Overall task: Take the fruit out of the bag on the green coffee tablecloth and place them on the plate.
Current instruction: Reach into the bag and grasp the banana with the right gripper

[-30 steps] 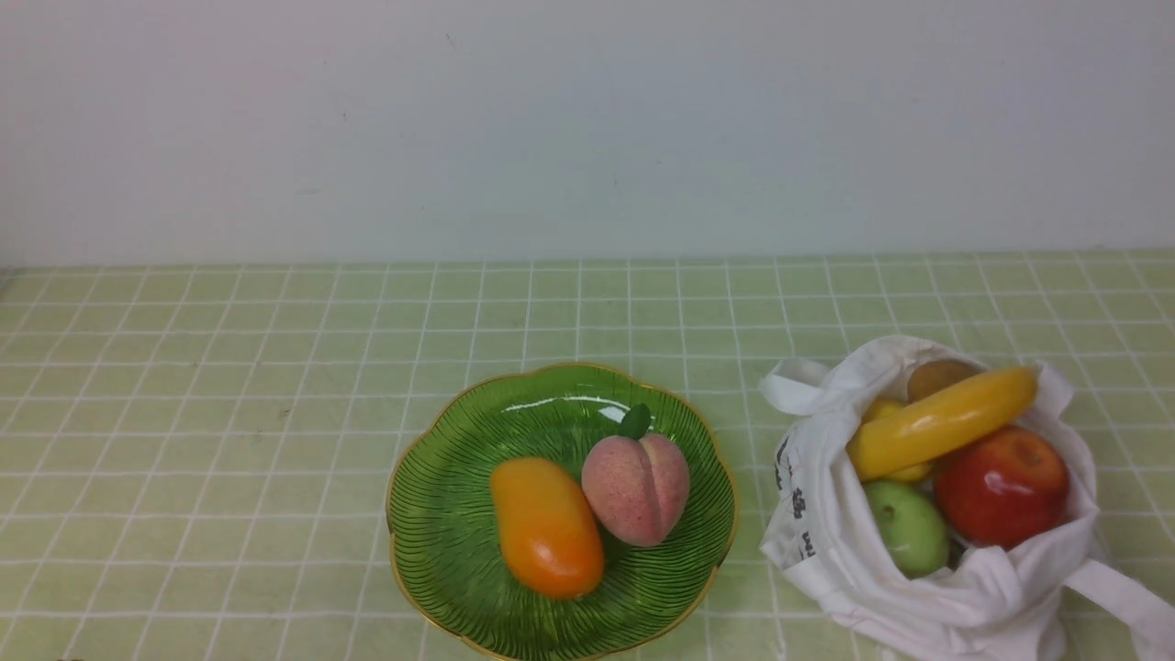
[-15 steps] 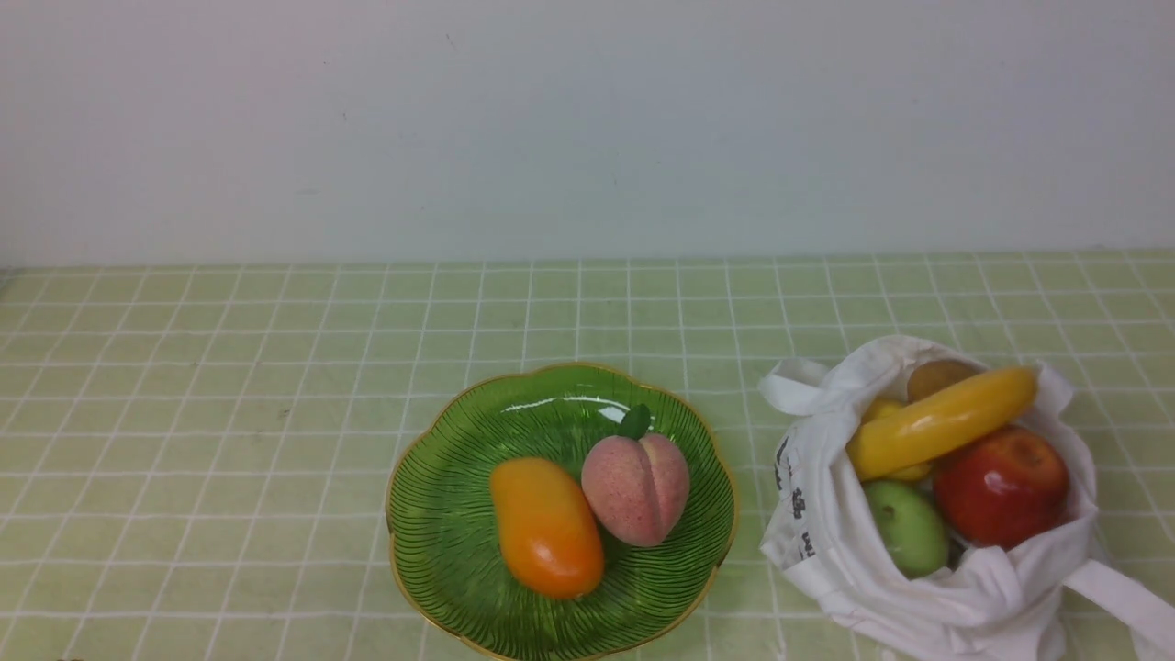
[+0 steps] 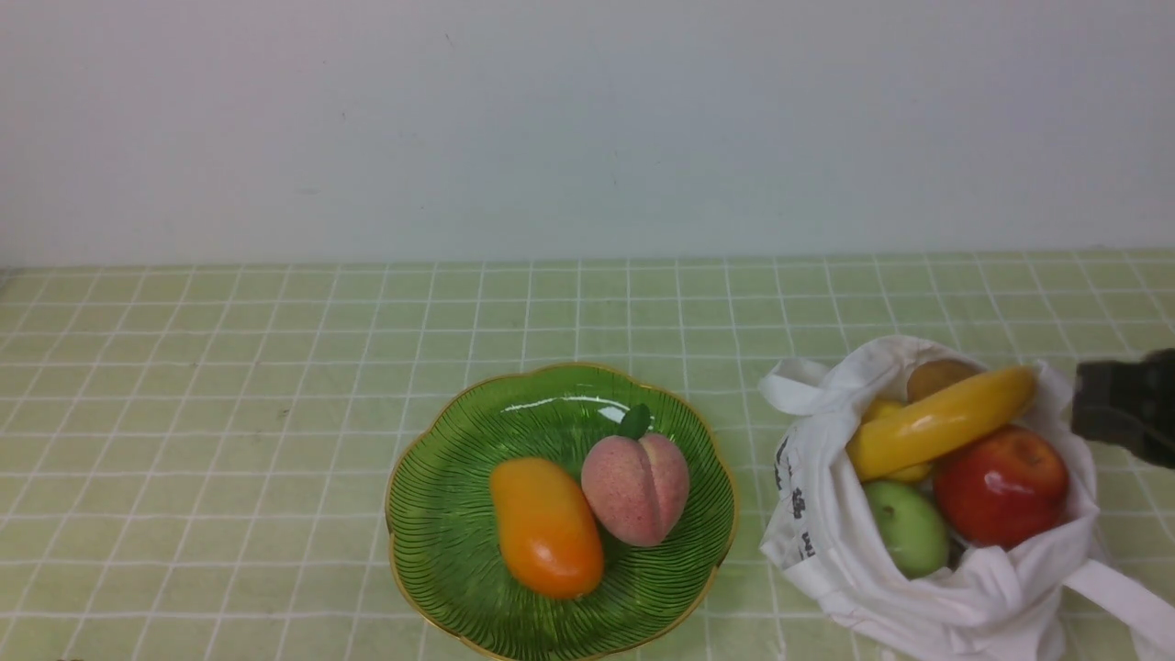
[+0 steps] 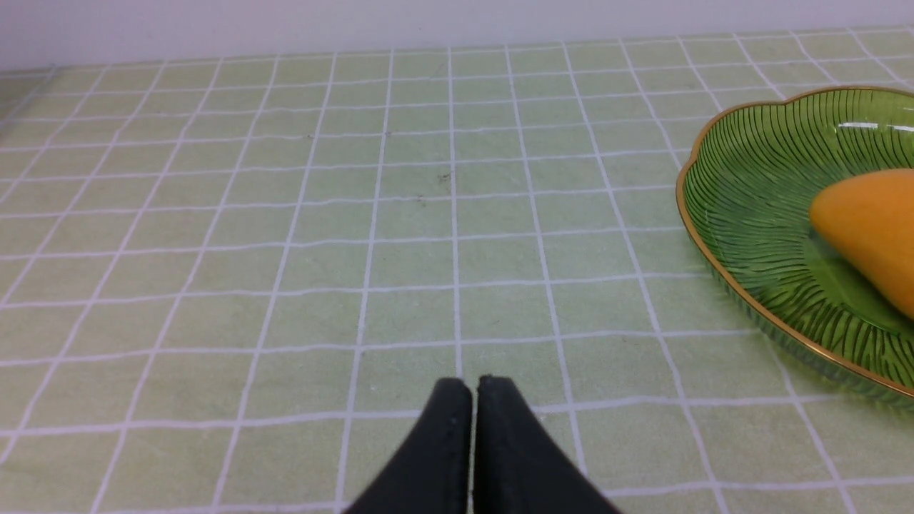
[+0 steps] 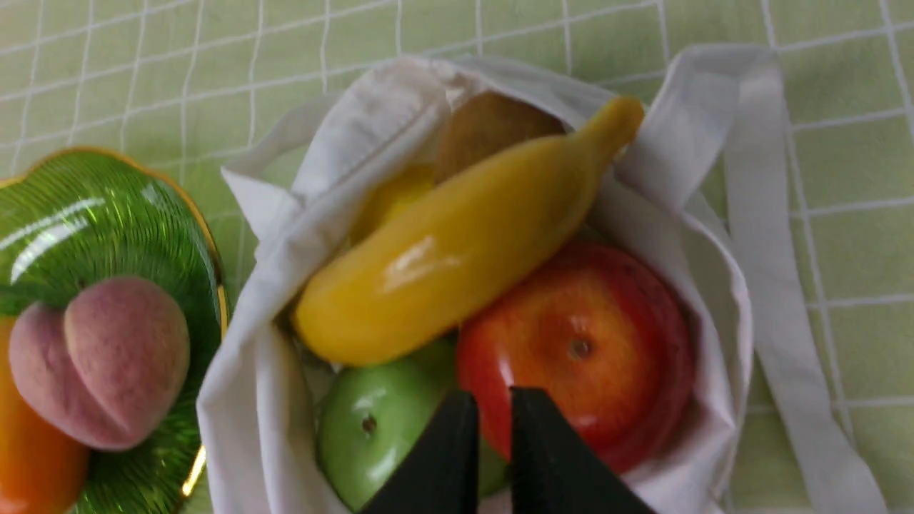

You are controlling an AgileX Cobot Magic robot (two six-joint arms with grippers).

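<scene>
The white cloth bag lies open on the green checked tablecloth, right of the green glass plate. In the bag are a yellow banana, a red apple, a small green fruit, a brown kiwi and a mostly hidden lemon. My right gripper is slightly open and empty, hovering over the apple and green fruit. Its dark body shows at the front view's right edge. My left gripper is shut and empty above bare cloth, left of the plate.
An orange mango and a pink peach lie on the plate. The bag's strap trails toward the front right corner. A plain wall stands behind the table's far edge.
My right arm has come into the front view from the right edge, beside the bag. The fruit, bag and plate have not moved.
</scene>
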